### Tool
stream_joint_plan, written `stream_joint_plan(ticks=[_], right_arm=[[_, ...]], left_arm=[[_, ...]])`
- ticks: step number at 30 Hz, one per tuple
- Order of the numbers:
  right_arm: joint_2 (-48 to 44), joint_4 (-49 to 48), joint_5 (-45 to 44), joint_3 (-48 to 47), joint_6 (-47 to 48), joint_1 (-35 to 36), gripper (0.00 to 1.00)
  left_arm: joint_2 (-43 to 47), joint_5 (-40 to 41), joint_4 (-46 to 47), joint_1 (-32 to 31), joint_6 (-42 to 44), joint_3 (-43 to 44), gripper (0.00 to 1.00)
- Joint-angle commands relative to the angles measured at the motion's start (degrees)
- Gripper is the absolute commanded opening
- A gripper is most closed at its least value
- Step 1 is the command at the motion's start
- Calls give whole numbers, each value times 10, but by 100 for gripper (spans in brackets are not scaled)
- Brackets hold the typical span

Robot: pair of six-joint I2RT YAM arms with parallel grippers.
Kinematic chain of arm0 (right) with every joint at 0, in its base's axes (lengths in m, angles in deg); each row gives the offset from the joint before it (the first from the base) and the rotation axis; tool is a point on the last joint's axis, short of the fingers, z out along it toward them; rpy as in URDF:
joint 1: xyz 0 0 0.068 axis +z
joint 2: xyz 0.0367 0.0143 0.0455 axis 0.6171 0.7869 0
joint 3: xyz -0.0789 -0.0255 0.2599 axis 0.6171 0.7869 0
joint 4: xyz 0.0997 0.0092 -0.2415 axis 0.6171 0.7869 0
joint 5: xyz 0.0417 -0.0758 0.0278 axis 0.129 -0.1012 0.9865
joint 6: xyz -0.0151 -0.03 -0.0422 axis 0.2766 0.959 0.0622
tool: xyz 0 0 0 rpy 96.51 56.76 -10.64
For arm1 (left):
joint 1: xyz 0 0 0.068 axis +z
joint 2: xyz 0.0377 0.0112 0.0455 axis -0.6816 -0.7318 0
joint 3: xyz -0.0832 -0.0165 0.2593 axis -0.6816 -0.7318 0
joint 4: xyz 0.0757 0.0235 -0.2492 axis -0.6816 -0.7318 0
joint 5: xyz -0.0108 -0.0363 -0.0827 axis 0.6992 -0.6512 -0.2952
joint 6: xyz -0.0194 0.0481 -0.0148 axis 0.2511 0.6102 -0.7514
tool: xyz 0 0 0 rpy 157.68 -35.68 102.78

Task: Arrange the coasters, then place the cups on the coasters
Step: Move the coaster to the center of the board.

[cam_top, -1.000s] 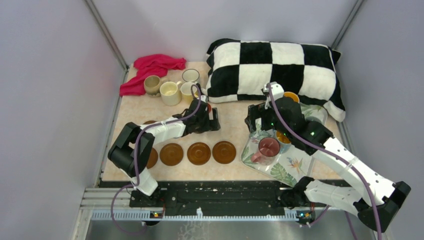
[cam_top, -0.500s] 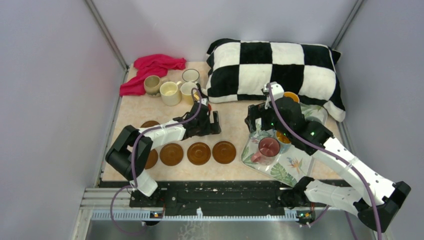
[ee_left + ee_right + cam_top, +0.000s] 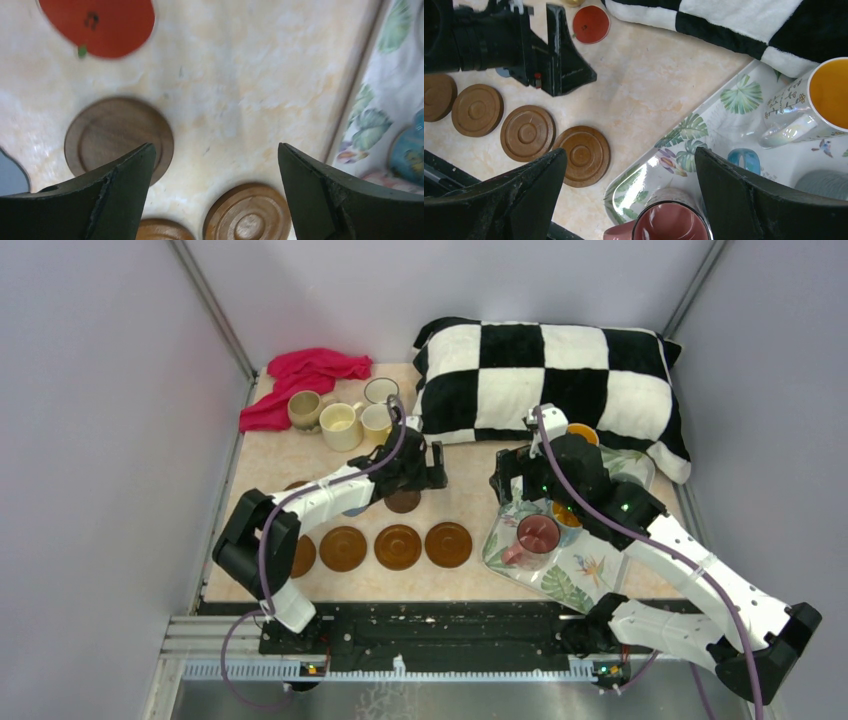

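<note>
My left gripper [image 3: 424,471] hangs open over the table with nothing between its fingers. Just below it lies a dark brown coaster [image 3: 403,501] [image 3: 120,138]. A red coaster [image 3: 97,21] [image 3: 591,24] lies further back, and a blue-grey coaster's edge [image 3: 9,175] shows at the left. Amber coasters [image 3: 398,546] form a row along the near edge. My right gripper [image 3: 630,152] is open above the tray's left edge, behind a pink cup [image 3: 537,534] [image 3: 671,223]. A cup with an orange inside [image 3: 819,97] stands on the tray. Several pale cups [image 3: 340,426] stand at the back left.
The leaf-print tray [image 3: 572,585] [image 3: 639,175] lies at the right, also holding a blue item [image 3: 744,159] and a grey one [image 3: 824,185]. A black-and-white checked pillow [image 3: 545,380] fills the back right. A red cloth [image 3: 305,378] lies in the back left corner.
My left gripper has drawn back toward the far side, still open, uncovering the dark brown coaster on the table. The right arm has not moved.
</note>
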Motion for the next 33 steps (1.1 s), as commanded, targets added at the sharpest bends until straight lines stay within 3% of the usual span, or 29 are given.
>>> stream_joint_plan(ticks=[1, 14, 33], right_arm=[[-3, -20, -5, -18, -2, 2, 99], [-4, -16, -10, -21, -1, 3, 99], [-3, -19, -14, -17, 0, 2, 99]], left_arm=[[-29, 42, -5, 0, 32, 76, 98], [-142, 54, 2, 55, 86, 193, 98], [-231, 29, 29, 84, 120, 216, 98]])
